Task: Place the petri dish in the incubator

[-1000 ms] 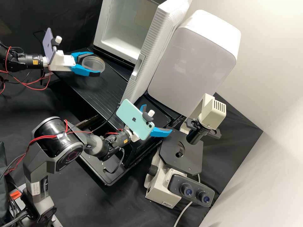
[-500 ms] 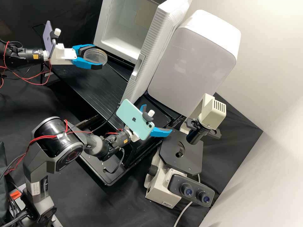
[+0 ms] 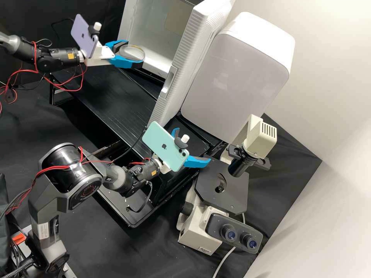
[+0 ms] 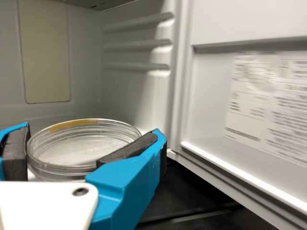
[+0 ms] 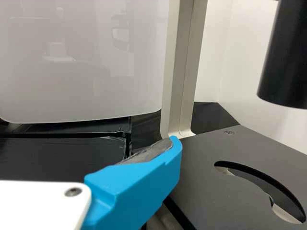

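Left gripper [image 3: 133, 53] is pinching the petri dish [image 3: 132, 51] across its rim, with a blue finger on either side and the black pads [image 4: 125, 151] tight on the clear wall. The dish is level with its lid on, and there's a yellowish strip on the far edge. It's held up off the black bench [image 3: 112, 104], right at the mouth of the white incubator [image 3: 133, 23], low at the left of the opening. Can't tell if it's past the sill. The incubator door [image 3: 185, 58] is swung wide to the right. The wrist view shows shelf ribs [image 4: 139, 45] on the chamber wall beyond the dish.

Right gripper [image 3: 199, 161] sits near right, just over the left edge of the microscope [image 3: 220, 216] stage [image 5: 230, 167], next to the door's bottom corner. Can't tell if it's spread or closed, and it's holding nothing visible.
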